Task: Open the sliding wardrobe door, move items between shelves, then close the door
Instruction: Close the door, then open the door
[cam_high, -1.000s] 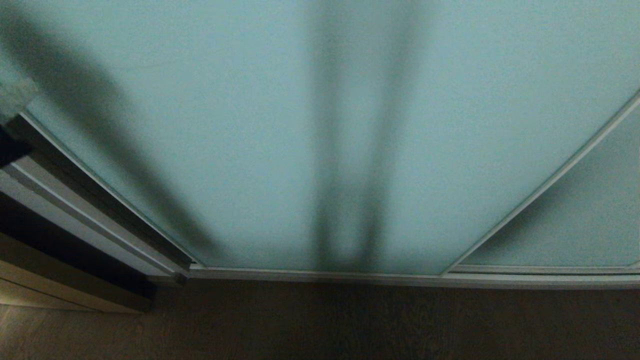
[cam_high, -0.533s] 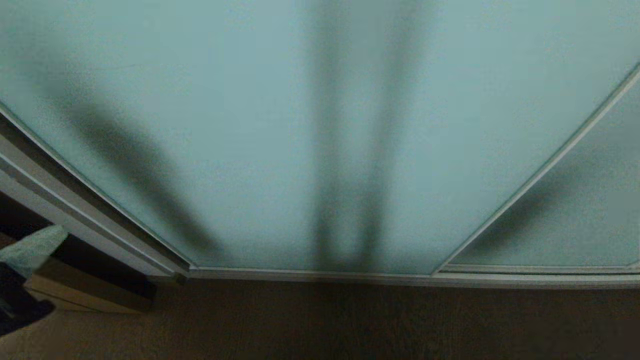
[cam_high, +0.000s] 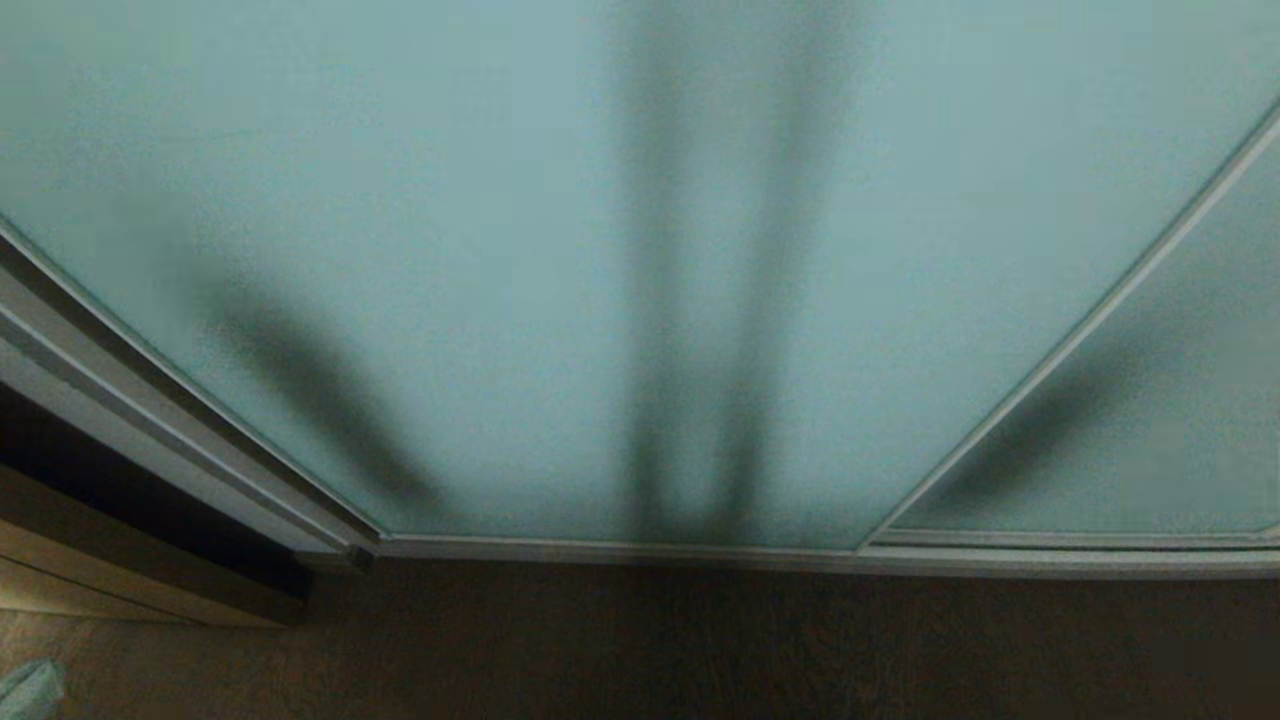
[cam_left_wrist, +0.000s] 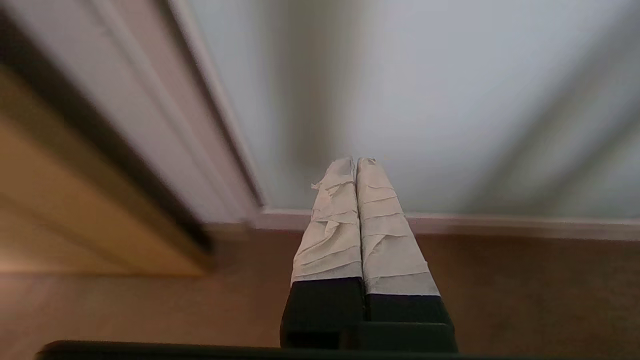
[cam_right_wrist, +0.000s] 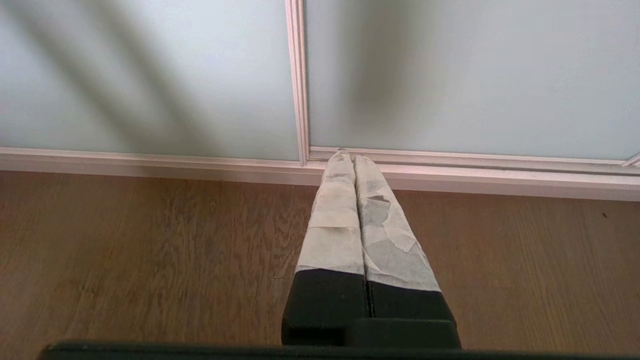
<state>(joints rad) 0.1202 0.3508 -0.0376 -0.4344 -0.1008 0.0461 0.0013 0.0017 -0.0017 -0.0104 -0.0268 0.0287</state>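
Sliding wardrobe door (cam_high: 560, 260) fills the head view, its frosted blue-green glass shut against the left jamb (cam_high: 130, 400), with the greyer twin panel (cam_high: 1150, 440) overlapping at right. No bags or shelves show. Left gripper (cam_left_wrist: 356, 161) hangs low over the wooden floor (cam_right_wrist: 150, 250) near the door's bottom corner, fingers pressed together, empty; right gripper (cam_right_wrist: 348, 154) likewise closed and empty. Risk: closed fingertips could slip off the thin silver frame
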